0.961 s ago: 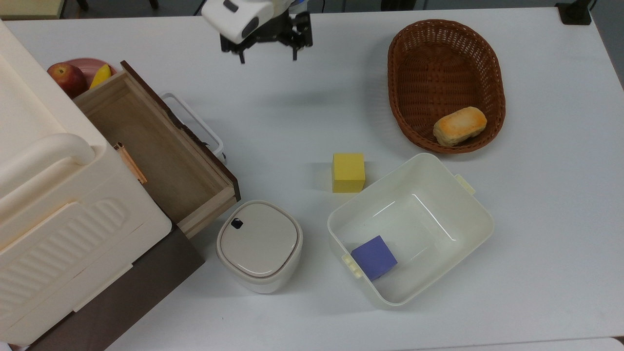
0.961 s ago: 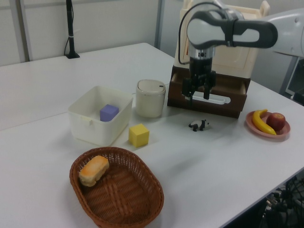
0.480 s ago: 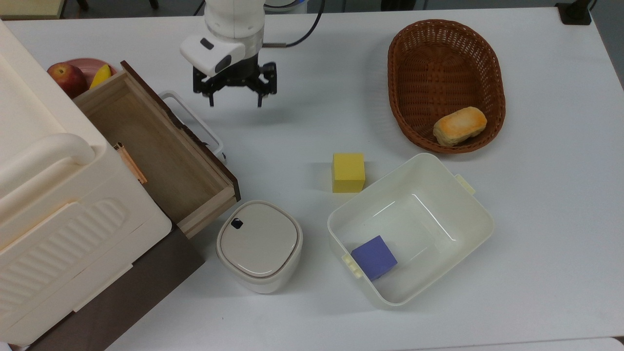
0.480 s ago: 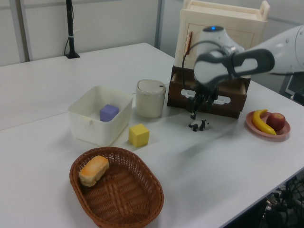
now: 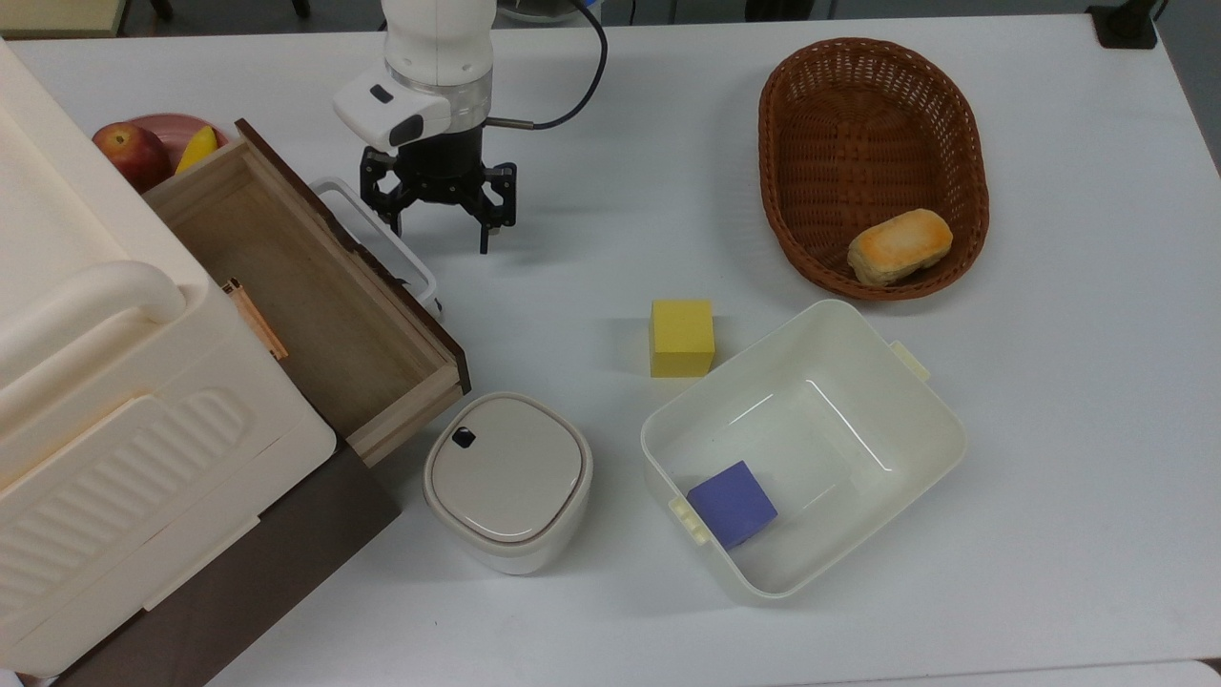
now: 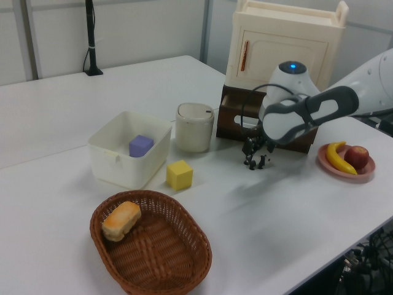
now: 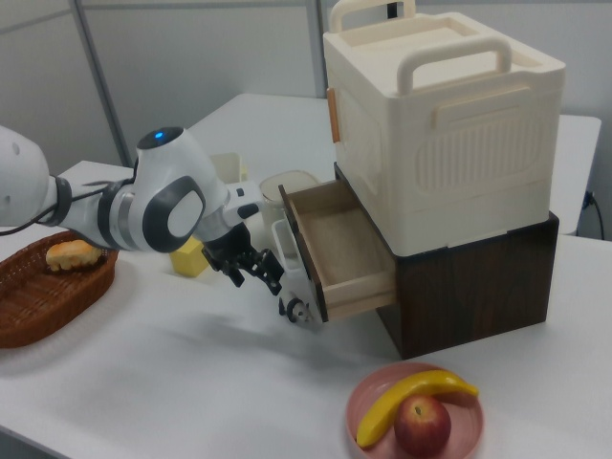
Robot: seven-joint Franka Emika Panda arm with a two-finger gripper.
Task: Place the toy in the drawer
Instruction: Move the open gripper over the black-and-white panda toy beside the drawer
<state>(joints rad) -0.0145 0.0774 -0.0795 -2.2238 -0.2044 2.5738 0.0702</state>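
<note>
The toy (image 6: 256,162), a tiny black-and-white panda, is sitting on the white table (image 5: 610,143) right of the middle in the left view, just in front of the drawer (image 5: 286,286). The gripper (image 5: 441,227) is hanging above and to one side of it, with its two black fingers (image 5: 486,229) spread wide apart and pointing down; in the left view the fingers seem to be sitting on either side of the toy, but they are not touching it. In the top view the gripper is sitting in the upper middle-left, just beside the drawer's white loop handle (image 5: 377,239). The drawer is standing pulled open on the left of the top view, showing bare light wood inside. A round cream bin (image 5: 507,480) with a lid is sitting below the drawer's corner. A yellow cube (image 5: 682,338) is sitting near the middle of the top view, just beside a white tub (image 5: 916,401) with a purple cube (image 5: 733,504) in it. A brown basket (image 5: 792,124) in the upper right is holding a bread roll (image 5: 900,246). A pink plate (image 7: 382,454) with a banana (image 7: 406,399) and an apple (image 7: 422,426) is sitting at the bottom of the right view.
</note>
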